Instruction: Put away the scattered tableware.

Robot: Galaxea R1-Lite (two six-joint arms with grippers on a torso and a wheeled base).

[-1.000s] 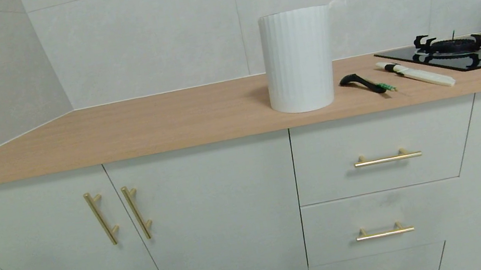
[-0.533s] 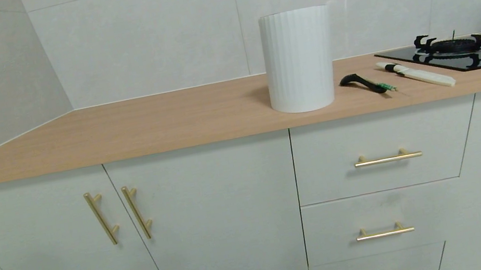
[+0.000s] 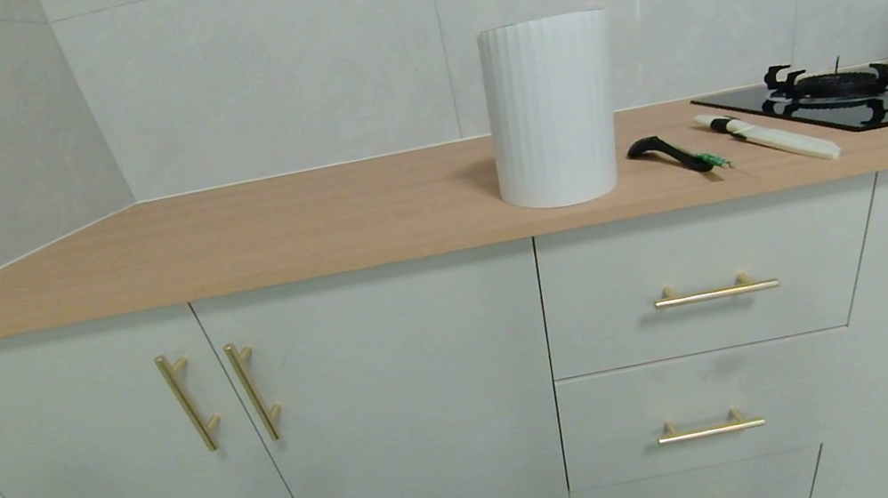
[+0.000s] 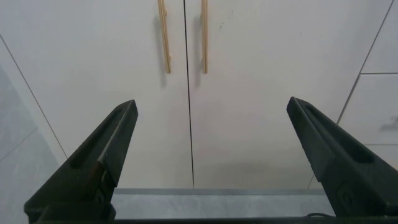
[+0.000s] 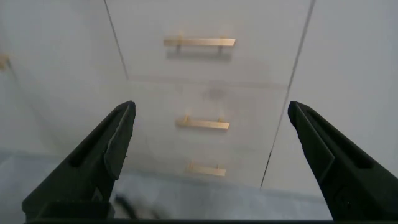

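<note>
Wooden countertop (image 3: 268,224), ribbed canister (image 3: 552,112) set near its front edge — black-handled tool (image 3: 673,154) and white knife (image 3: 768,136) laid between it and hob (image 3: 842,94), left gripper (image 4: 211,106) and right gripper (image 5: 211,107) spread wide.

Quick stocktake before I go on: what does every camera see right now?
container: one, white, ribbed, upright on the countertop
black-handled utensil: one, black with green tip, lying just right of the container
white utensil: one, white, lying between the black-handled utensil and the hob
countertop: one, light wood
hob: one, black, at the countertop's right end
cabinet doors: two, pale, gold handles, under the countertop's left part
drawers: three, pale, gold handles, stacked under the container
left gripper: open, facing the cabinet doors
right gripper: open, facing the drawers
</note>
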